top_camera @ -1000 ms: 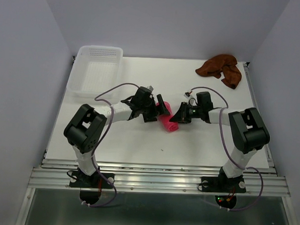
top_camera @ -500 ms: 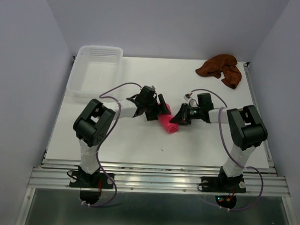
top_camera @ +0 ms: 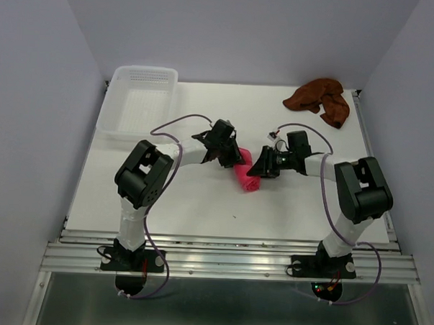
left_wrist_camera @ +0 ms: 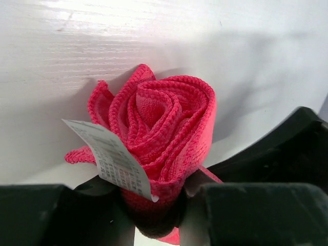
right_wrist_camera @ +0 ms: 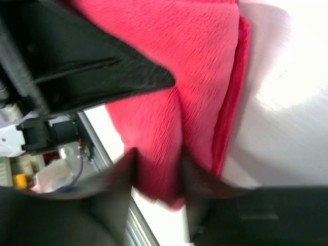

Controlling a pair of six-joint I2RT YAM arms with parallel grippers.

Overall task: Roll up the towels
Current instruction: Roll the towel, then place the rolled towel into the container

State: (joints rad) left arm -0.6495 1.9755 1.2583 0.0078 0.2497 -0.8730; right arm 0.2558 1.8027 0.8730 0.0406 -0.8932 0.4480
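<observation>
As I watch, left pincer [left_wrist_camera: 156, 207]: narrow, gripping rolled pink towel [left_wrist_camera: 164, 123]
Right pincer [right_wrist_camera: 156, 171]: letting go of same towel
Brown towel [top_camera: 317, 101]: crumpled, well apart

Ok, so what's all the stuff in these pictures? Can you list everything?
pink towel: one, bright pink-red, rolled up, in the middle
care label: one, white, hanging off the pink towel's end
brown towel: one, rust brown, crumpled in the far right corner
basket: one, see-through white plastic, far left corner
table: one, white, under everything
left gripper: one, black, shut on the pink towel
right gripper: one, black, letting go of the pink towel
</observation>
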